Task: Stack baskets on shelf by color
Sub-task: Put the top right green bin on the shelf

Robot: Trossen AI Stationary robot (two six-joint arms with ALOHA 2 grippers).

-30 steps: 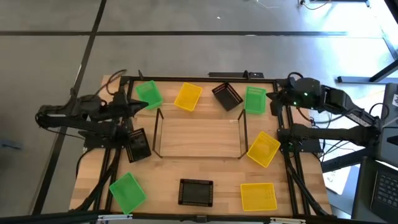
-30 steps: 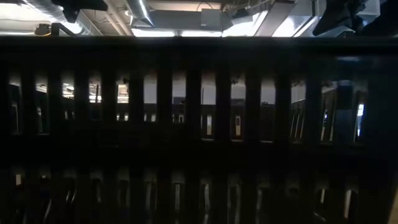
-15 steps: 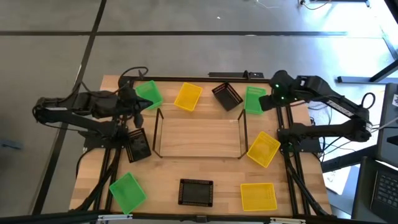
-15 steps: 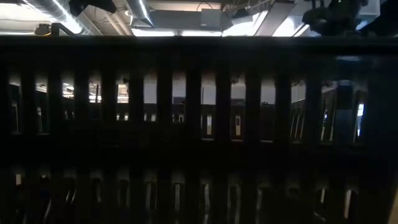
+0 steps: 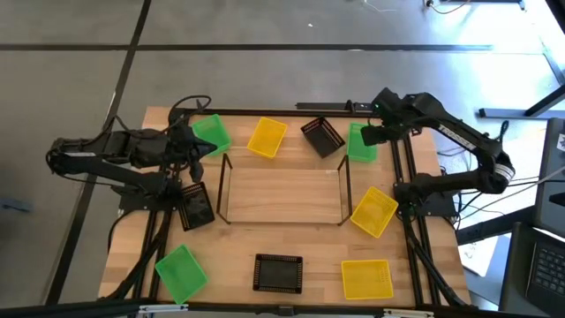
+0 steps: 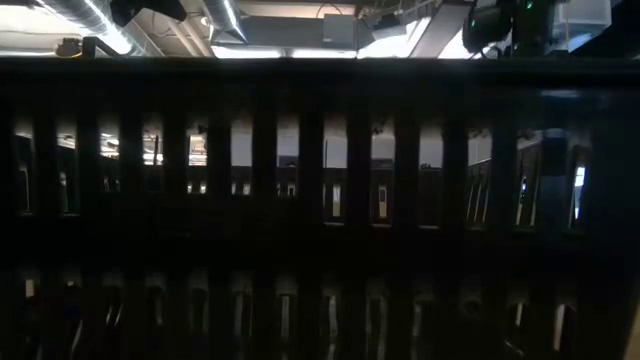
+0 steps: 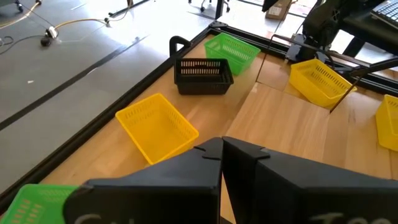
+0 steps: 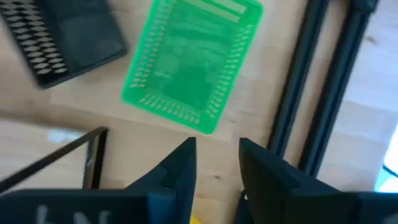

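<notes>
The shelf (image 5: pixel 282 196), a light-wood board with black wire frames at its ends, lies mid-table with nothing on it. Baskets rest on the tabletop around it. Along the far edge are green (image 5: pixel 212 132), yellow (image 5: pixel 267 137), black (image 5: pixel 322 137) and green (image 5: pixel 362 143) ones. My right gripper (image 5: pixel 365 134) hovers over the far-right green basket (image 8: pixel 189 68), pointing down, open (image 8: pixel 217 163), touching nothing. My left gripper (image 5: pixel 199 148) is shut (image 7: pixel 222 144) and holds nothing, beside the far-left green basket.
More baskets lie on the tabletop: yellow (image 5: pixel 373 210) right of the shelf, black (image 5: pixel 196 206) left of it, green (image 5: pixel 181 272), black (image 5: pixel 278 272) and yellow (image 5: pixel 366 278) along the near edge. A black basket wall (image 6: pixel 320 200) fills the low view. Black frame rails (image 8: pixel 311 81) run beside the right green basket.
My right gripper has swung from the table's far right corner toward the left, come down and tipped to point downward over the far-right green basket. My left arm shifted slightly at first, then kept still. No basket has moved.
</notes>
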